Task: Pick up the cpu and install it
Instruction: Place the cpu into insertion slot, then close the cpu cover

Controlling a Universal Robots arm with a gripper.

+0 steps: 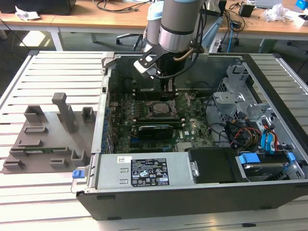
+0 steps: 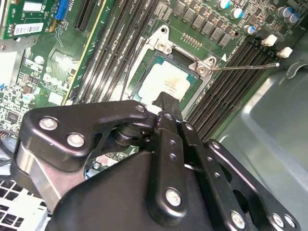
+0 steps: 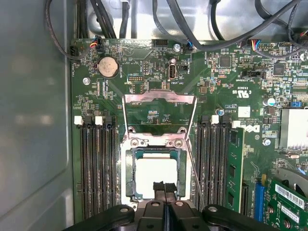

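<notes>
Jaws pressed together with nothing between them: that is how my gripper [image 3: 163, 186] hangs over the open socket frame [image 3: 157, 166] of the green motherboard [image 3: 231, 72]. The cpu [image 3: 155, 174] lies flat inside that frame, its pale square top facing up. In both wrist views my closed tips sit above one edge of it. Whether they touch it I cannot tell.

The socket's hinged cover plate [image 3: 159, 109] is swung back and lies open beside the frame. The thin retaining lever [image 2: 245, 66] stands free of its hook, angled out over the dark memory slots [image 2: 226, 82] on that side. More memory slots [image 3: 96, 163] flank the frame on the other side, and a round coin battery [image 3: 108, 67] sits farther up the board.

In the exterior view my arm [image 1: 175, 24] reaches down into the open computer case [image 1: 192, 195], which lies on a slatted table [image 1: 48, 67]. Grey fixture blocks [image 1: 48, 134] rest on the table at the exterior view's left, well apart from the case's socket.
</notes>
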